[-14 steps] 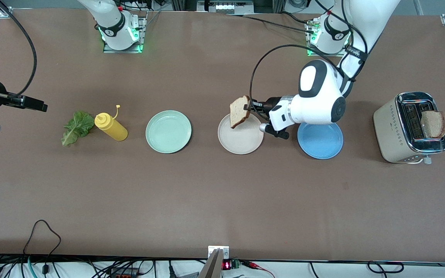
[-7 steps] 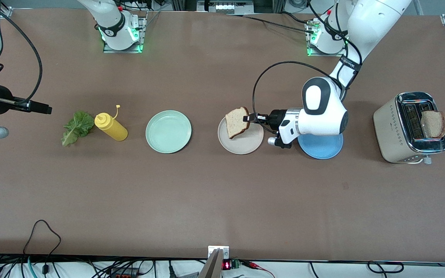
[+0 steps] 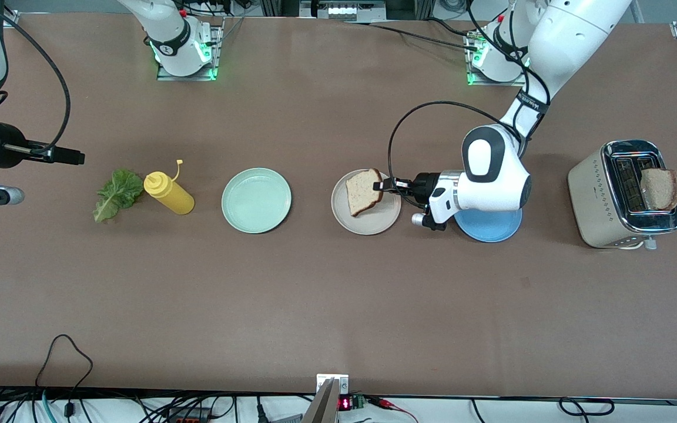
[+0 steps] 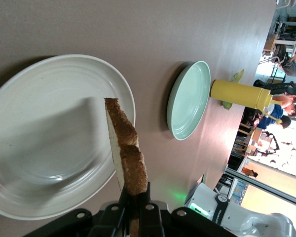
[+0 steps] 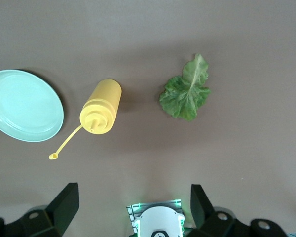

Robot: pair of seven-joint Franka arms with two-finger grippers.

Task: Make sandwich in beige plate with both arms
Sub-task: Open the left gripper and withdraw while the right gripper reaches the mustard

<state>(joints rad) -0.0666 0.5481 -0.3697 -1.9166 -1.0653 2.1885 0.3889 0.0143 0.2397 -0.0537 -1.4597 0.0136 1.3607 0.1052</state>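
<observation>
My left gripper (image 3: 381, 186) is shut on the crust edge of a toasted bread slice (image 3: 364, 192), holding it tilted just over the beige plate (image 3: 374, 224). In the left wrist view the bread slice (image 4: 126, 148) stands edge-on between the fingers of the left gripper (image 4: 136, 195), with the beige plate (image 4: 44, 148) beneath. A second bread slice (image 3: 660, 188) sticks out of the toaster (image 3: 603, 200). The lettuce leaf (image 3: 118, 194) lies flat on the table. My right gripper (image 3: 74, 157) hangs open over the table at the right arm's end, with the lettuce leaf (image 5: 186, 91) below the right gripper (image 5: 133, 192).
A yellow squeeze bottle (image 3: 169, 194) lies beside the lettuce, and a mint-green plate (image 3: 256, 200) sits between it and the beige plate. A blue plate (image 3: 487, 226) lies under the left wrist. The toaster stands at the left arm's end.
The left gripper has carried the bread slice down and over the beige plate, and the slice now leans flatter. The right gripper has drifted slightly toward the lettuce.
</observation>
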